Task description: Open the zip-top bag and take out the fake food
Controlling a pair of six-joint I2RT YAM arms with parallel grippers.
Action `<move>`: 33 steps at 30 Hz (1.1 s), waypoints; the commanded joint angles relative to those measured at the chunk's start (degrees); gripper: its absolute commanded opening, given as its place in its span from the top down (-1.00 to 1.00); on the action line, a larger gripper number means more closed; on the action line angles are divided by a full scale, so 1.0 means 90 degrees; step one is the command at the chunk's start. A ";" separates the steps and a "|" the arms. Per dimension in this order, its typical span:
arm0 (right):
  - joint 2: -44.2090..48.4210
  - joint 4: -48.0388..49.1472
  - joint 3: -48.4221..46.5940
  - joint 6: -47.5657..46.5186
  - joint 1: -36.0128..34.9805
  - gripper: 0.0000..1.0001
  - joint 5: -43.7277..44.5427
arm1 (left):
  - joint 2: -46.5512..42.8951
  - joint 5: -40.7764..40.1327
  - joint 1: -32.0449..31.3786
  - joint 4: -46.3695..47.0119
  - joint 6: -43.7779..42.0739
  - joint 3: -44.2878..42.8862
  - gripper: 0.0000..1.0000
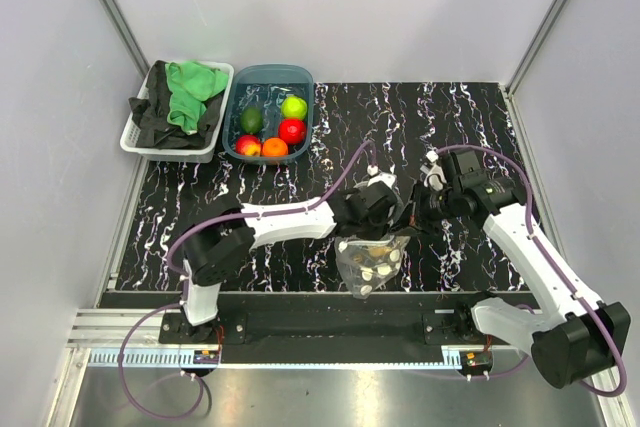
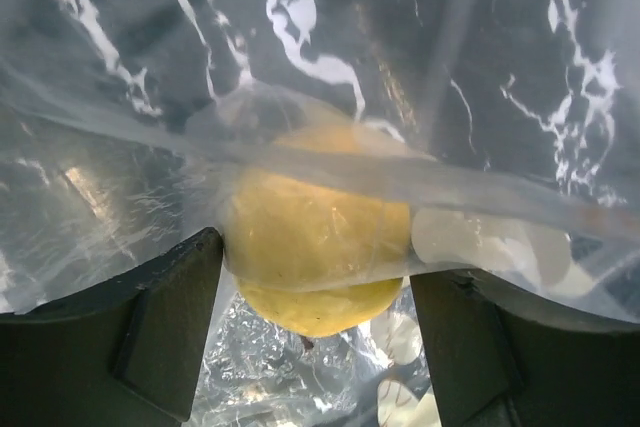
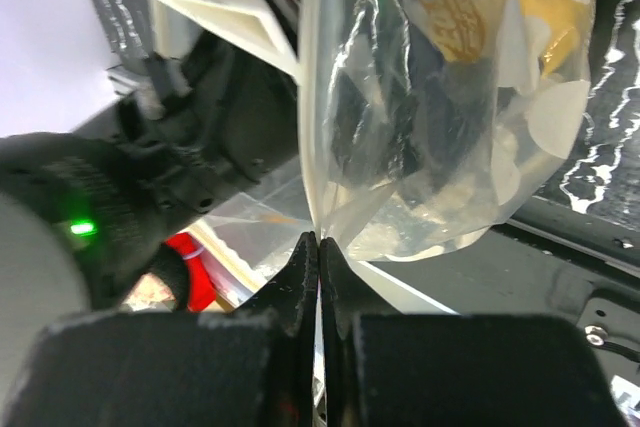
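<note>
The zip-top bag (image 1: 372,265), clear with white dots, hangs above the table's near edge from my right gripper. My left gripper (image 1: 378,209) points down into its mouth. In the left wrist view its fingers (image 2: 170,317) press both sides of a yellow fruit (image 2: 320,237), and a band of bag plastic lies across the fruit's top. My right gripper (image 3: 319,239) is shut on a thin edge of the bag (image 3: 420,147), and it shows in the top view (image 1: 415,212). The lime green (image 1: 294,107), red (image 1: 292,130), orange (image 1: 274,148), dark green (image 1: 251,119) and peach-red (image 1: 247,145) fruits lie in the tub.
The teal tub (image 1: 270,72) stands at the back left of the black marbled table. A white basket (image 1: 140,137) with green and black cloths (image 1: 192,92) stands left of it. Grey walls close in the sides and back.
</note>
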State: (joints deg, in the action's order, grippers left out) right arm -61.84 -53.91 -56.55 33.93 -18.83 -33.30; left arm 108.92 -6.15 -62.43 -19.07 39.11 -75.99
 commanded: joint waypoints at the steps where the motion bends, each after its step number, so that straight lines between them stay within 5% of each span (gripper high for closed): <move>1: -0.0111 -0.0035 0.0121 -0.0245 0.0032 1.00 0.0272 | 0.0270 -0.0127 0.0150 -0.0293 -0.0467 -0.0473 -0.49; 11: -0.0199 -0.0065 -0.0112 -0.0499 0.0032 1.00 0.0390 | -0.1164 0.0448 0.0131 -0.0450 -0.1007 0.0034 -0.58; 14: -0.0277 -0.0065 -0.0200 -0.0548 0.0032 1.00 0.0302 | -0.1302 0.0790 0.0121 -0.0157 -0.0704 0.0259 -0.43; 19: -0.0296 -0.0074 -0.0191 -0.0587 0.0041 1.00 0.0184 | -0.1185 0.0956 0.0101 -0.0020 -0.0694 0.0152 0.12; 22: -0.0345 -0.0065 -0.0171 -0.0626 0.0041 1.00 0.0126 | -0.1107 0.1074 0.0082 0.0214 -0.0684 0.0113 0.21; 28: -0.0394 -0.0065 -0.0171 -0.0675 0.0041 1.00 0.0087 | -0.0658 0.0860 0.0091 0.0254 -0.0684 -0.0141 0.04; 33: -0.0413 -0.0055 -0.0152 -0.0694 0.0041 1.00 0.0057 | -0.0443 0.0314 0.0091 0.0486 -0.0596 -0.0171 -0.34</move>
State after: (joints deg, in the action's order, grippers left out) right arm -65.41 -55.07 -56.49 28.69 -18.72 -30.94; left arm 104.09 0.34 -61.49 -19.59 33.06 -75.64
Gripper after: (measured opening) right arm 0.009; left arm 0.626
